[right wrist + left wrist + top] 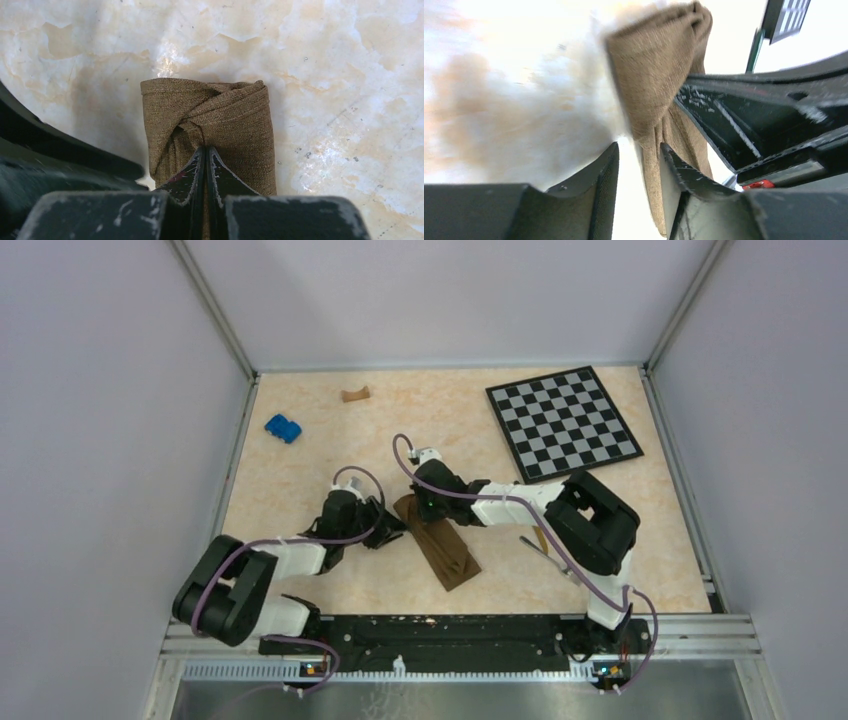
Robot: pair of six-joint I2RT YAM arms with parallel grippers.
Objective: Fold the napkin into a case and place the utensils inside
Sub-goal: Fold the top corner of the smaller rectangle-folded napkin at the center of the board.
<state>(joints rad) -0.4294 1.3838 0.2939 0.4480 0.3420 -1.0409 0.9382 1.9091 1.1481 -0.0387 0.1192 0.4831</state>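
On the table [300, 455] the case [450, 555] lies far-left to near-right, its far end pinched in the closed right gripper [206, 150], the left gripper [639, 150] parted astride that same end.

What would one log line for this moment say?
napkin: folded strip; right gripper: shut on its far end; left gripper: open around its edge; utensils: outside

A table [300, 470] holds a checkerboard [563, 423]. Left of it lie a tan piece [355, 394] and a blue block [283, 428]. Nearer lies a folded napkin [450, 558].
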